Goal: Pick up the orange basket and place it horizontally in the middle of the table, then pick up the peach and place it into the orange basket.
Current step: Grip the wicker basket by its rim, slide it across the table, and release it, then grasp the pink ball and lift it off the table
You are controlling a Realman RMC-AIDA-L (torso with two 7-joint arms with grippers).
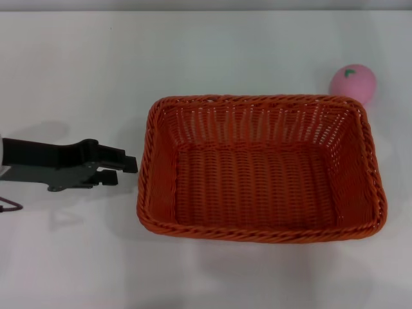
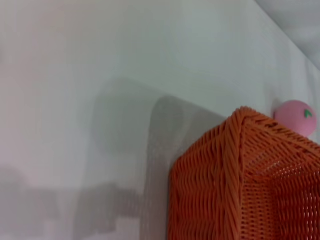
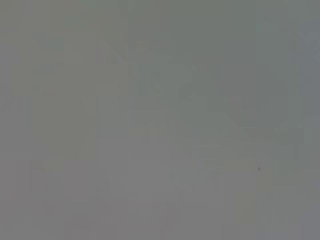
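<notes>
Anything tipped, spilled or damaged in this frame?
Nothing stands out. The orange basket sits upright and empty; the peach lies on the table behind its far right corner. The left hand is beside it.

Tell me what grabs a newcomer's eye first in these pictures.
The large rectangular orange woven basket dominates, sitting lengthwise and empty across the middle of the plain white table. Behind its far right corner lies the small round pink toy peach, outside the basket. The black left end effector hovers just off the basket's left side, apart from it.
</notes>
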